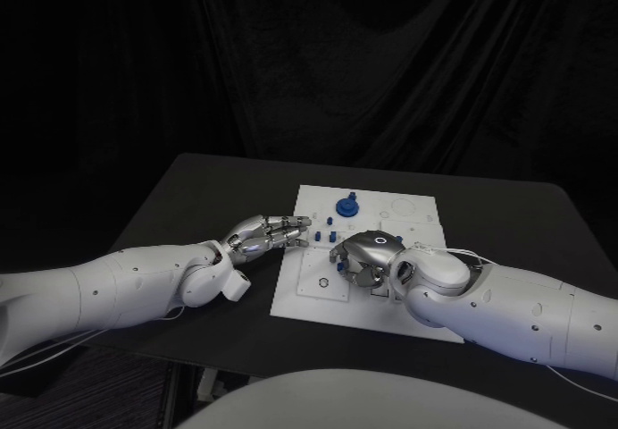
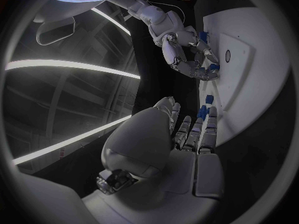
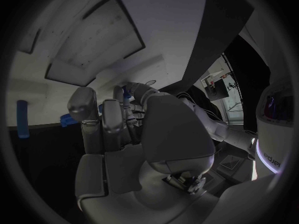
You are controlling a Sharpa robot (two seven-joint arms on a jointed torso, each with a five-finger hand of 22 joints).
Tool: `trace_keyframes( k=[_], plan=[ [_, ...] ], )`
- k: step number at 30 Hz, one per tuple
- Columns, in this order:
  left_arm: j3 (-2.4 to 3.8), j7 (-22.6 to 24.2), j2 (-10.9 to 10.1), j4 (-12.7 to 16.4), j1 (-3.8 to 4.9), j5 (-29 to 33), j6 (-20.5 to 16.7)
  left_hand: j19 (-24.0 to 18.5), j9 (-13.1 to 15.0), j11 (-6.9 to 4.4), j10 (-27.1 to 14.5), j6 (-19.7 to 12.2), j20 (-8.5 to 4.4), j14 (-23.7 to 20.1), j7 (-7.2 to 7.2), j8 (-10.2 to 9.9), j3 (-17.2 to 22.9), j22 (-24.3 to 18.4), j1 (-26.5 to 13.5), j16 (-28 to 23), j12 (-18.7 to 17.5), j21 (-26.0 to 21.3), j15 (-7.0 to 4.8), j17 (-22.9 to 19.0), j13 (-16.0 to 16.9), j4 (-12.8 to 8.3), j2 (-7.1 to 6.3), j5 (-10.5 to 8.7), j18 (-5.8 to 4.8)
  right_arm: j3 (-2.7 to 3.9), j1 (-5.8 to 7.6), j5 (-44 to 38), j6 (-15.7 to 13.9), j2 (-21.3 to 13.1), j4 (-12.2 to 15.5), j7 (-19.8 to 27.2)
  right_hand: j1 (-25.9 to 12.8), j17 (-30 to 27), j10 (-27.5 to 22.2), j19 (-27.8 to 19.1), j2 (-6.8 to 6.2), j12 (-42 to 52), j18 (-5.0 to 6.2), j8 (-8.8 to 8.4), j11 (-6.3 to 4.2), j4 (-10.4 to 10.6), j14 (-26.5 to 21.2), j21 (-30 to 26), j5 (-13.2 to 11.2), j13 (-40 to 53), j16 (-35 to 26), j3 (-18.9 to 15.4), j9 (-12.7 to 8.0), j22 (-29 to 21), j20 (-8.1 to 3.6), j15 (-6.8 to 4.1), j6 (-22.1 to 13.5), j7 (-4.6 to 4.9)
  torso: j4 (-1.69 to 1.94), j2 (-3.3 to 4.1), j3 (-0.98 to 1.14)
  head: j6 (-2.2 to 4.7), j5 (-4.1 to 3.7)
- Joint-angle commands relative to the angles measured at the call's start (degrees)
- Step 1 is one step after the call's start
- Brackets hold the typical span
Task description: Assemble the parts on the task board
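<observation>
The white task board lies in the middle of the black table. A blue knob-shaped part stands upright near its far edge. Small blue parts lie near the board's left edge. My left hand reaches in there with its fingers stretched out side by side, the fingertips just short of those parts and gripping nothing. My right hand is curled over the board's middle. It pinches a small blue part between thumb and finger. Another blue part stands on the board beyond it.
Shallow recesses and round outlines mark the board's far right area. Bare black table surrounds the board on all sides, ending at a front edge near my arms. A dark curtain hangs behind the table.
</observation>
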Motion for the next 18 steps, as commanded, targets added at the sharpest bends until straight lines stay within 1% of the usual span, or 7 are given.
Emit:
trace_keyframes(
  k=[1, 2, 4, 10, 15, 17, 18],
  plan=[
    [0.06, 6.68, 0.13, 0.06, -0.10, 0.44, 0.69, -0.27, -0.09, -0.07, -0.34, -0.14, 0.33, -0.51, 0.10, -0.17, 0.35, -0.05, 0.04, -0.01, -0.39, -0.15, 0.02, -0.08, -0.07, 0.08, 0.40, 0.34, 1.16, 0.01, -0.20, -0.13, 0.72, 0.03, 0.02, -1.30, 0.02, -0.24, -0.72, -0.46, -0.61, -0.19, -0.01, -1.18, 0.04, 0.40, -0.54, -0.49, -0.46, -0.02, -0.40, -0.15, -1.88, 6.72, 0.18, 0.22, -0.73, -0.25, 0.02, 0.01, 0.01, -0.01, 0.00],
    [0.06, 6.67, 0.14, 0.05, -0.11, 0.44, 0.69, -0.27, -0.09, -0.07, -0.34, -0.14, 0.33, -0.51, 0.10, -0.17, 0.35, -0.05, 0.04, -0.01, -0.39, -0.15, 0.02, -0.08, -0.07, 0.08, 0.40, 0.34, 1.16, 0.01, -0.20, -0.13, 0.68, 0.03, 0.02, -1.30, 0.02, -0.23, -0.77, -0.50, -0.63, -0.15, 0.01, -1.39, 0.05, 0.43, -0.54, -0.58, -0.57, -0.01, -0.37, -0.21, -2.30, 6.71, 0.20, 0.25, -0.99, -0.39, 0.01, 0.01, 0.02, -0.01, 0.02],
    [0.06, 6.65, 0.15, 0.03, -0.12, 0.44, 0.70, -0.27, -0.09, -0.07, -0.34, -0.14, 0.33, -0.51, 0.10, -0.17, 0.35, -0.05, 0.04, -0.01, -0.39, -0.15, 0.02, -0.08, -0.07, 0.08, 0.40, 0.34, 1.16, 0.01, -0.20, -0.13, 0.60, 0.02, 0.02, -1.32, -0.02, -0.46, -1.26, -0.64, -0.64, -0.14, 0.06, -1.61, 0.18, 0.57, -0.72, -0.95, -1.20, 0.01, -0.46, -0.51, -3.92, 6.63, 0.30, 0.35, -1.98, -0.78, -0.01, 0.01, 0.03, -0.01, 0.04],
    [0.06, 6.67, 0.18, 0.01, -0.15, 0.44, 0.73, -0.27, -0.09, -0.07, -0.34, -0.14, 0.33, -0.51, 0.10, -0.17, 0.35, -0.05, 0.04, -0.01, -0.39, -0.15, 0.02, -0.08, -0.07, 0.08, 0.40, 0.34, 1.16, 0.02, -0.20, -0.13, -0.28, -0.21, 0.21, -1.30, -0.19, -1.17, -2.95, -1.25, -0.77, -0.34, 0.25, -1.52, 0.59, 0.83, -1.32, -2.26, -2.19, 0.08, -0.93, -1.22, -6.15, 6.34, 0.52, 0.62, -2.66, -1.18, 0.03, -0.02, 0.01, -0.01, 0.00],
    [0.06, 6.80, 0.02, 0.12, -0.19, 0.45, 0.55, -0.27, -0.09, -0.07, -0.34, -0.14, 0.33, -0.51, 0.10, -0.17, 0.35, -0.05, 0.04, -0.01, -0.39, -0.15, 0.02, -0.08, -0.07, 0.08, 0.40, 0.34, 1.16, 0.16, 0.04, -0.13, -2.94, -1.28, 1.10, -1.11, -0.31, -1.59, -4.61, -1.77, -0.99, -0.33, 0.40, -1.34, 0.94, 1.00, -1.79, -3.29, -2.75, 0.31, -1.18, -1.93, -7.47, 6.12, 0.74, 0.83, -2.21, -1.21, 0.02, -0.04, 0.00, -0.01, -0.02],
    [0.06, 6.87, -0.08, 0.19, -0.20, 0.45, 0.41, -0.29, -0.07, -0.14, -0.41, -0.04, 0.31, -0.58, 0.12, -0.14, 0.59, -0.12, -0.05, -0.01, -0.41, -0.17, -0.02, -0.10, -0.07, 0.03, 0.31, 0.33, 1.18, 0.26, 0.48, -0.13, -3.86, -1.90, 1.66, -1.07, -0.32, -1.81, -5.72, -2.03, -1.07, -0.42, 0.48, -1.31, 1.14, 1.08, -2.03, -3.81, -2.94, 0.39, -1.30, -2.28, -8.09, 6.01, 0.82, 0.92, -1.99, -1.25, 0.03, -0.04, 0.01, -0.01, -0.13],
    [0.06, 6.92, -0.14, 0.23, -0.20, 0.45, 0.34, -0.31, -0.05, -0.15, -0.39, 0.01, 0.30, -0.62, 0.13, -0.13, 0.63, -0.14, -0.07, -0.02, -0.36, -0.18, -0.04, -0.12, -0.07, 0.02, 0.27, 0.32, 1.18, 0.30, 0.80, -0.13, -4.25, -2.28, 2.04, -1.07, -0.33, -1.94, -6.98, -2.16, -1.14, -0.62, 0.51, -1.30, 1.39, 1.19, -2.21, -4.09, -3.14, 0.34, -1.33, -2.67, -8.77, 5.97, 0.92, 1.04, -1.79, -1.23, 0.03, -0.04, 0.00, -0.01, -0.17]
  ],
)
